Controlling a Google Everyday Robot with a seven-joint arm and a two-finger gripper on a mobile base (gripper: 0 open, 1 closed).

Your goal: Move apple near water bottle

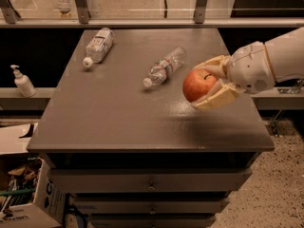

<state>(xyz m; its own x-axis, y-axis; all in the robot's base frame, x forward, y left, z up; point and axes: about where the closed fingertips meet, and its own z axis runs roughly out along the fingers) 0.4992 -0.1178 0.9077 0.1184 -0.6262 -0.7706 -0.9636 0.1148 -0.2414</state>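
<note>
The red-orange apple [198, 84] with its short dark stem is held between the cream fingers of my gripper [203, 85], lifted above the right part of the dark table [118, 113]. The gripper is shut on the apple and reaches in from the right on a white arm. The water bottle [164, 66], slim, clear and ribbed with a white cap and a narrow label band, lies on its side just left of and behind the apple, a short gap away.
A stouter bottle [98, 46] with a large white label lies at the table's back left. A white pump dispenser [22, 82] stands on a low shelf to the left. A cardboard box [23, 194] sits on the floor at lower left. A railing runs behind the table.
</note>
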